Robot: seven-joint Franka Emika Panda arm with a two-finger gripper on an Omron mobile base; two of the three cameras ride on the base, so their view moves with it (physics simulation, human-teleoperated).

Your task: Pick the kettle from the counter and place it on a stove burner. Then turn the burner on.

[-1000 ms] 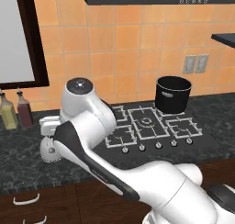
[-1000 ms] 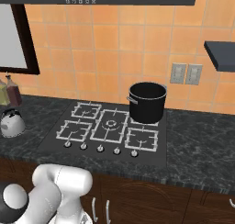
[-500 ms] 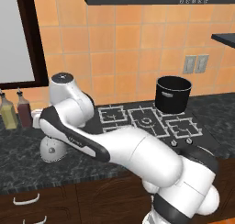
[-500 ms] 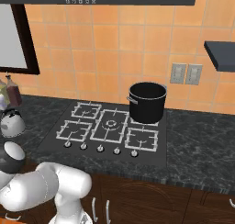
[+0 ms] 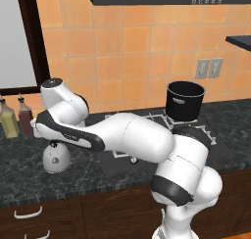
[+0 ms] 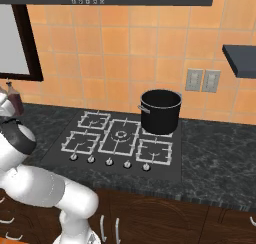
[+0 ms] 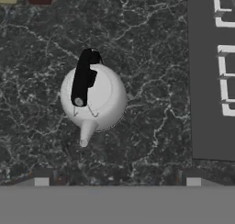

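On your far left in the left base view, two bottles point(image 5: 14, 119) stand at the wall, and just right of them the kettle point(image 5: 56, 157) sits on the counter point(image 5: 19, 169), well left of the cooktop point(image 6: 120, 143). In the hand view the gripper point(image 7: 117, 181) hangs directly above it, jaws wide apart and empty, the kettle point(image 7: 93, 99) slightly left of centre between the fingertips. Its black handle runs toward the spout. Shiny rounded dome, marbled stone; further right, grey wire grates.
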